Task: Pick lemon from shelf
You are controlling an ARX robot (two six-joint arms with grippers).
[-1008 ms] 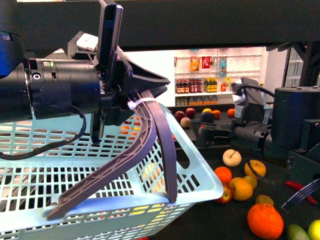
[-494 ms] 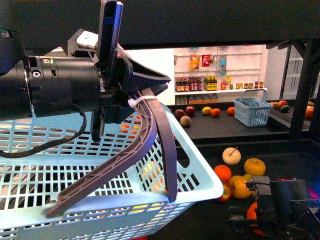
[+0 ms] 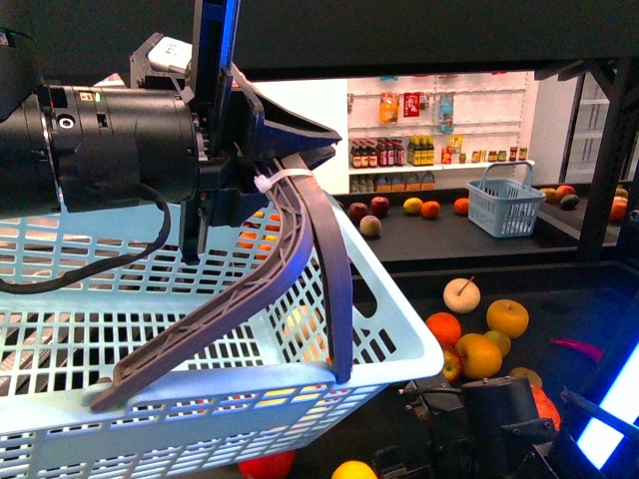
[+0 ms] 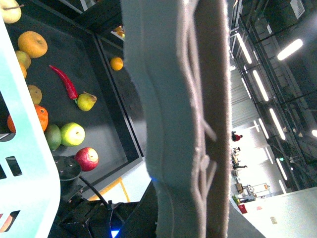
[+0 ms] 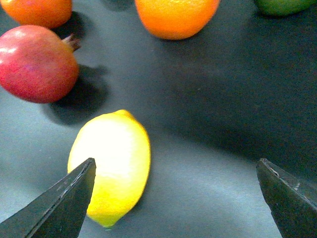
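Lemon (image 5: pixel 110 166), clear only from right wrist; right end effector (image 5: pixel 176 166) apart, left end effector (image 3: pixel 272 185) seemingly clamping handle (image 3: pixel 331 289)

White wall shelves (image 3: pixel 439 130) of bottles (image 3: pixel 389 153), black counter (image 3: pixel 439 249), long ceiling strip lights (image 4: pixel 290 49).

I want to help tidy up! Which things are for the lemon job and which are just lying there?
For the job: lemon, shelf, open right hand, basket held by left hand.
Just lying about: red fruit, orange, red chilli.
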